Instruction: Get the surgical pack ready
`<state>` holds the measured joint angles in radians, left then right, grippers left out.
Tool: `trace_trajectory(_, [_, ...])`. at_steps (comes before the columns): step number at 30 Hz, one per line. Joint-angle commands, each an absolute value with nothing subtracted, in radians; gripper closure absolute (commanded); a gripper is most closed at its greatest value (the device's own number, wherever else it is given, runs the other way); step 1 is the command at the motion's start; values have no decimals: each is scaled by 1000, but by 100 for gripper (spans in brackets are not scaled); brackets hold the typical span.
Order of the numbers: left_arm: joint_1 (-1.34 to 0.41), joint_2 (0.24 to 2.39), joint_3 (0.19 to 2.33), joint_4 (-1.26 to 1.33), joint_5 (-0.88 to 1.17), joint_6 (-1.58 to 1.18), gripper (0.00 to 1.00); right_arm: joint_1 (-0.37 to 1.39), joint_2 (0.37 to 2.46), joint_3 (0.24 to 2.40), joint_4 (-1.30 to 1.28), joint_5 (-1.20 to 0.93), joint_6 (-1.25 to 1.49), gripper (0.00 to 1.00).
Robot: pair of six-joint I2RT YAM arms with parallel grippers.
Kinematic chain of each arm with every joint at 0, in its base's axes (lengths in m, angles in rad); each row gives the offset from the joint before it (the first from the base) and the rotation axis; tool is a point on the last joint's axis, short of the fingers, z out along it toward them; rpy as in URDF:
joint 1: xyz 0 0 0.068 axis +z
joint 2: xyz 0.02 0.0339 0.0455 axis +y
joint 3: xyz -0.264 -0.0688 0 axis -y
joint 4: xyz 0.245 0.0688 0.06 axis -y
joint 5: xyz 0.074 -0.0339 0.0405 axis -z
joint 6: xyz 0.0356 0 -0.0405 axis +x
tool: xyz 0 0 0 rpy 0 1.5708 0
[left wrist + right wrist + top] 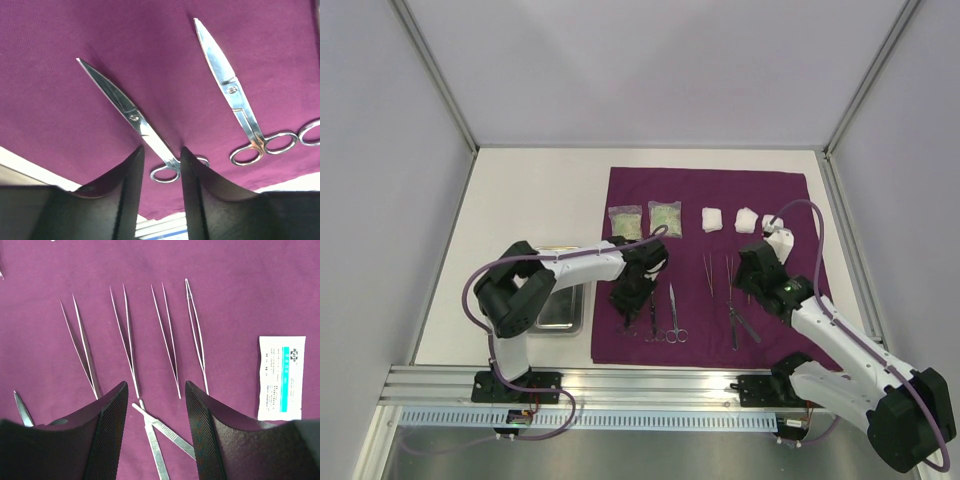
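Observation:
The deep-purple sheet (775, 200) lies flat on the table. On it are two clear packets (625, 222), white gauze pads (712, 219), several thin tweezers (708, 275) and scissors (675, 315). The steel tray (558, 312) sits left of the sheet, partly hidden by the left arm. My left gripper (625, 300) (162, 148) is open low over the sheet, its fingers (129, 195) straddling the handle of one pair of scissors (131, 116). My right gripper (748, 288) (156, 384) is open above two crossed scalpel handles.
A second pair of scissors (235, 95) lies right of the left gripper. A white printed sachet (281, 377) lies right of the row of thin tweezers (125, 335). The sheet's near edge and the metal rail (620, 385) are just behind both grippers.

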<state>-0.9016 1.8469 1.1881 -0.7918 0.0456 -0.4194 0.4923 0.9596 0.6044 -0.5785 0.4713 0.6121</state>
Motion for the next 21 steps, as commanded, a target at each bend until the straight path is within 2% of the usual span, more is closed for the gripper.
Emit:
trace_trajectory(1, [-907, 1902, 1196, -795, 43, -448, 59, 495, 956, 598, -552, 489, 597, 48])
trace_trajectory(4, [-904, 1910, 1195, -798, 34, -451, 70, 495, 951, 594, -552, 494, 595, 48])
trace_trajectory(6, [-902, 1911, 1193, -799, 34, -457, 74, 495, 951, 594, -551, 495, 592, 48])
trace_trajectory(10, [-882, 1913, 1192, -798, 43, -465, 90, 495, 954, 595, -549, 499, 588, 48])
trace_trajectory(15, [-870, 1898, 1192, -804, 43, -453, 95, 495, 962, 598, -546, 495, 587, 48])
trace_trajectory(17, [-870, 1879, 1201, -808, 46, -451, 100, 495, 965, 603, -543, 495, 584, 48])
trace_trajectory(21, [-870, 1839, 1227, -822, 41, -430, 100, 495, 968, 611, -540, 499, 581, 48])
